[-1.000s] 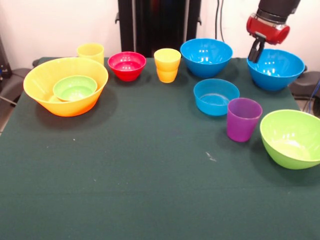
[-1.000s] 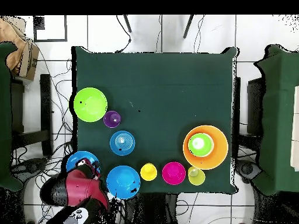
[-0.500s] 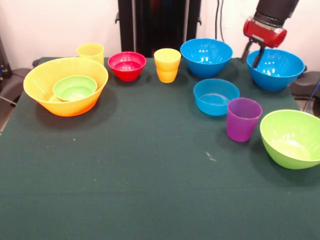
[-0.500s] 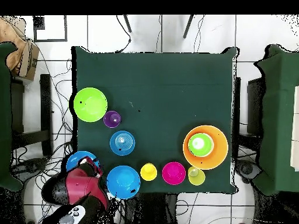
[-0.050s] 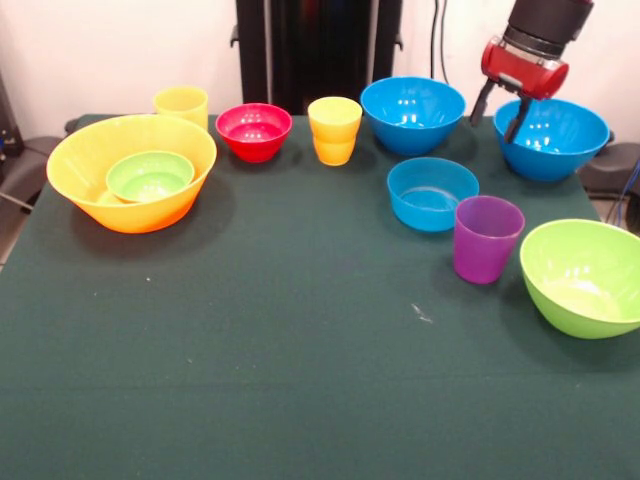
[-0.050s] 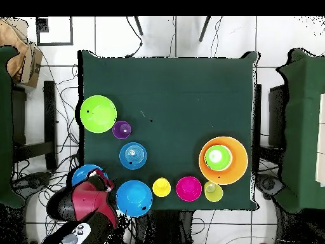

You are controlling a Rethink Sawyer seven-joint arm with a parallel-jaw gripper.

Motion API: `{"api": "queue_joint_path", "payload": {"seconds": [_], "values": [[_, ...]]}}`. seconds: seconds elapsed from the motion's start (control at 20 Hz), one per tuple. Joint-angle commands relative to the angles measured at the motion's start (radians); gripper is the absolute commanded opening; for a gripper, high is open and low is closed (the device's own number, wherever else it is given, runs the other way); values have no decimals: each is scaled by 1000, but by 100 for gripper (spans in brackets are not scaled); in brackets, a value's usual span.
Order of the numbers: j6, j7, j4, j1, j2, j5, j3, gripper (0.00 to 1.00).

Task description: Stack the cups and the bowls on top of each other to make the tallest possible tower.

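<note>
My gripper (image 5: 500,116) hangs open at the back right, its fingers astride the left rim of a large blue bowl (image 5: 565,140); in the overhead view the gripper (image 6: 101,181) is at that bowl (image 6: 84,173). A second large blue bowl (image 5: 412,113) stands just left of it. The orange-yellow bowl (image 5: 80,160) at the far left holds a small green bowl (image 5: 150,176). Along the back stand a yellow cup (image 5: 181,103), a red bowl (image 5: 253,130) and another yellow cup (image 5: 334,130). A shallow blue bowl (image 5: 432,192), a purple cup (image 5: 486,238) and a lime green bowl (image 5: 583,277) stand on the right.
The dark green cloth table (image 5: 280,350) carries everything. Overhead, the red arm (image 6: 89,204) reaches in over the table's bottom left corner. Chairs and cables surround the table.
The gripper has turned and shifted slightly left in the front view. Its fingers, seen close together a second ago, now stand spread apart over the blue bowl's rim.
</note>
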Motion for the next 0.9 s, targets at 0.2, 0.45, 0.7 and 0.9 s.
{"api": "queue_joint_path", "payload": {"seconds": [0.2,0.45,0.7,0.9], "values": [[-41,43,-53,-30,36,-60,94,0],[-37,52,-45,-41,28,-57,111,0],[-110,31,-12,-152,-2,-121,213,0],[-114,-32,33,-263,-103,-247,315,0]]}}
